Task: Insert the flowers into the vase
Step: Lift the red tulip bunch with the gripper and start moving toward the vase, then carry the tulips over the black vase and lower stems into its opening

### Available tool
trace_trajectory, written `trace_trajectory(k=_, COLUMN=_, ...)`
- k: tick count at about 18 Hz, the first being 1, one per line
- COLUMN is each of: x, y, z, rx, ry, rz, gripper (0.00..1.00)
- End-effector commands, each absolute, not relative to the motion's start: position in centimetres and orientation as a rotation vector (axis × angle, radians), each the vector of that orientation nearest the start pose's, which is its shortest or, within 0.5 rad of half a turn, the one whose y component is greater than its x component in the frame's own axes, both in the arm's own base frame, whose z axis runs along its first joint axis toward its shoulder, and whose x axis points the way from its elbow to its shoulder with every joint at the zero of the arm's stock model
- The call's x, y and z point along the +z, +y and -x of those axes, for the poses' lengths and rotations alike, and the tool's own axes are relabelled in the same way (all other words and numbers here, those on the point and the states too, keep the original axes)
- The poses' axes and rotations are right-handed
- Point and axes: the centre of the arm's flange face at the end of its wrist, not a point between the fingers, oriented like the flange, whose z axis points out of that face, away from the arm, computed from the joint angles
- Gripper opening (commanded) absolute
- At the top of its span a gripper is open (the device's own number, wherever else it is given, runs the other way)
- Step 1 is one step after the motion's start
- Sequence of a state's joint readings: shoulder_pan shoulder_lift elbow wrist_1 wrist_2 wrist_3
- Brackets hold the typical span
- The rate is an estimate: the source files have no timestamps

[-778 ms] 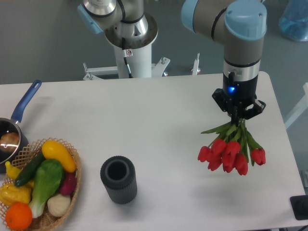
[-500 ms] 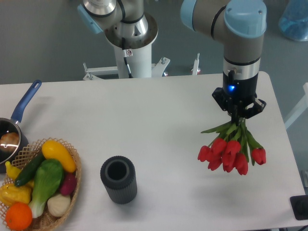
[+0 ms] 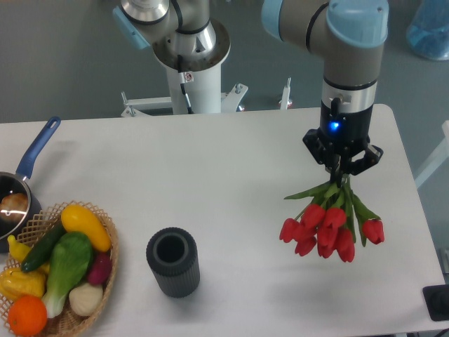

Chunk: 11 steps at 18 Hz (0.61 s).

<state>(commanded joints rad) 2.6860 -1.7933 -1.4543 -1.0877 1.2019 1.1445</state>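
The flowers (image 3: 328, 228) hung at the right of the frame, a bunch of red tulips with the blooms pointing down and the green stems and leaves gathered upward into the hand (image 3: 342, 168). The hand was closed narrow around the stems at their top, so the bunch dangled head-down above the tabletop (image 3: 210, 182), with a faint shadow on the white surface below it. A few leaves splayed out to the left and right just under the grip.

The hand belonged to the grey and light-blue arm (image 3: 349, 63) that came down from the upper right of the frame, a small blue light showing on its wrist.

The vase (image 3: 172, 262) stood upright at the lower centre of the frame, well apart from the flowers and to their left. It was a dark grey ribbed cylinder with its round mouth open upward, and nothing showed inside it.

Further left, in the lower left corner, a wicker basket (image 3: 105, 270) held colourful vegetables. Just above it, at the left edge, a saucepan (image 3: 15, 203) with a blue handle lay partly cut off by the frame. A white robot base (image 3: 193, 70) stood beyond the tabletop at upper centre.
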Motion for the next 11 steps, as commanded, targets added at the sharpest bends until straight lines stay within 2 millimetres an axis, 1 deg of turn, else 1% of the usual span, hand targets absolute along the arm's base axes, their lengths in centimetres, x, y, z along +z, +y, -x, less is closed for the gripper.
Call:
trace_trajectory(k=2, x=50.6, y=43.0, z=46.3, rx=0.167, ry=0.084, rz=2.47, gripper=0.0)
trace_trajectory(k=4, x=52.0, y=43.9, z=45.5, rx=0.107, ry=0.035, rz=2.335, gripper=0.0)
trace_trajectory(k=5, x=52.4, y=44.4, z=45.0, rx=0.092, ry=0.043, rz=2.283, gripper=0.0)
trace_trajectory(k=7, x=52.3, y=45.2, z=44.6, rx=0.078, ry=0.061, rz=2.211, gripper=0.0)
trace_trajectory(k=9, x=53.0, y=46.2, z=43.4, rx=0.035, ry=0.086, rz=2.139, gripper=0.0)
trace_trajectory(k=11, x=53.9, y=46.6, z=42.6, rx=-0.035, ry=0.12, rz=2.046, gripper=0.0)
